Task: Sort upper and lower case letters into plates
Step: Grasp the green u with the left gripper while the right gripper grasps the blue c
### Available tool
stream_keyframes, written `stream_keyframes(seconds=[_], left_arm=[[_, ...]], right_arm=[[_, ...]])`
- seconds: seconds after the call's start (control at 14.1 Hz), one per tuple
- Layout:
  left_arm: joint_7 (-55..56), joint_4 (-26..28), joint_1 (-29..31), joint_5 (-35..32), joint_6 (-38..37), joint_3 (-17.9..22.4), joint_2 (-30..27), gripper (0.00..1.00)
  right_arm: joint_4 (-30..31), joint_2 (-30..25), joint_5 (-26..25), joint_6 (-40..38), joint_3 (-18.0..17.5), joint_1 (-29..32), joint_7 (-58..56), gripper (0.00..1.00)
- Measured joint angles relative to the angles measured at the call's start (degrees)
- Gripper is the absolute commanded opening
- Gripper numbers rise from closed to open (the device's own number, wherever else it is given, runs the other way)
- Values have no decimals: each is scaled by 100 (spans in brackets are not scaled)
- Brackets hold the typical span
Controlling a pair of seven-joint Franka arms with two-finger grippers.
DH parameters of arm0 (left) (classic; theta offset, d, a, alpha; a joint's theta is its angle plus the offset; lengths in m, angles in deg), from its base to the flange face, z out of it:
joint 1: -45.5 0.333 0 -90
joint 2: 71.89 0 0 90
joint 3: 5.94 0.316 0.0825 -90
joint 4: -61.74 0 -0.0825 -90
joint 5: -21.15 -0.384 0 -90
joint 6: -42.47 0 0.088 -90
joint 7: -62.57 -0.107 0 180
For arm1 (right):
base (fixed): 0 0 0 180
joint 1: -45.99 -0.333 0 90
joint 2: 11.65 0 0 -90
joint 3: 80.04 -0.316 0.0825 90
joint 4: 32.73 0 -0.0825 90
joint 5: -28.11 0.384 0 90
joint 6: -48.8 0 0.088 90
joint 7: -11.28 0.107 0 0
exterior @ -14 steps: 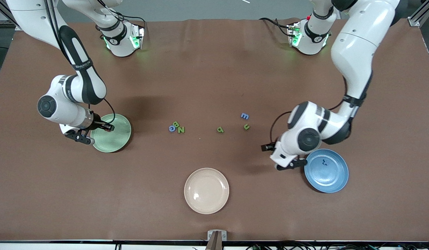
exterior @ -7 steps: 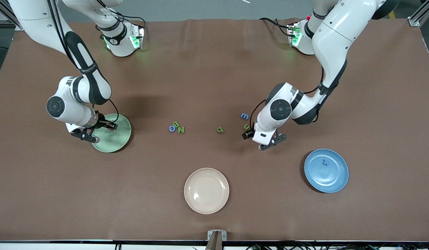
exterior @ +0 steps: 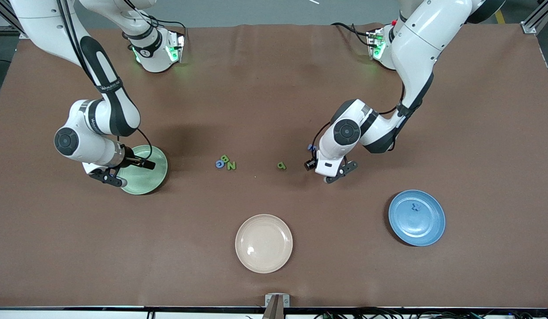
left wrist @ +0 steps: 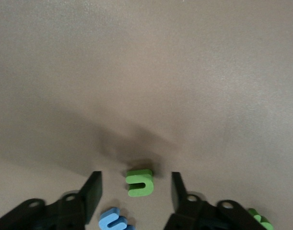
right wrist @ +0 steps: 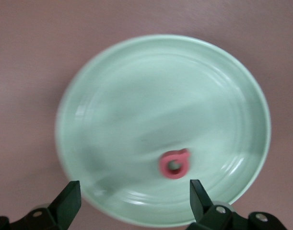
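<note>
Risking most at the left gripper (left wrist: 134, 191): fingers part-spread, straddling a small green letter (left wrist: 139, 182) on the brown table mat (exterior: 265, 88), not yet pinching. Blue m (left wrist: 115, 222) lies just beside one finger; a closing jaw could nudge it or trap both. Tiny flat foam-like piece, prob. skids or flips if pads land off-centre.

Right gripper (right wrist: 135, 196) over mint plate (right wrist: 112, 86), fingers spread wide, empty; red letter (right wrist: 174, 164) lies in the plate. Glossy, shallow dish, so the letter could slide if the rim gets bumped on exit.

Largest to smallest:
- mat: matte, fine weave
- blue plate (exterior: 427, 228) toward left arm's end: round, glossy, small blue letter (exterior: 415, 206) in it
- cream plate (exterior: 264, 261): nearest front cam, not for sorting
- cluster of B, G, N (exterior: 225, 162) mid-table, touching
- lone green letter (exterior: 281, 165) nearby
</note>
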Motion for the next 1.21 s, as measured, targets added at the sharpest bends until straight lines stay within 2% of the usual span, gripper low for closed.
stream_keyframes(seconds=[0.14,0.36,0.57,0.78,1.07,1.21], left_arm=[[5,8,-54,0,1,-1,30,54],[26,9,-128,0,10,0,81,54],[27,1,-130,0,52,15,125,39],[28,-21,-123,0,54,31,125,12],[-5,-197,-89,0,1,72,129,2],[-300,-589,77,-3,-466,92,94,2]], right_arm=[[-196,-9,4,-32,-29,-391,622,100],[-203,91,6,517,-56,-1161,1690,100],[-145,564,7,1426,-64,-1812,2607,100],[-142,1138,6,2195,-61,-2222,3181,100],[-199,1265,7,2369,-43,-2418,3556,100],[-217,1264,7,2364,-43,-2504,3690,99]])
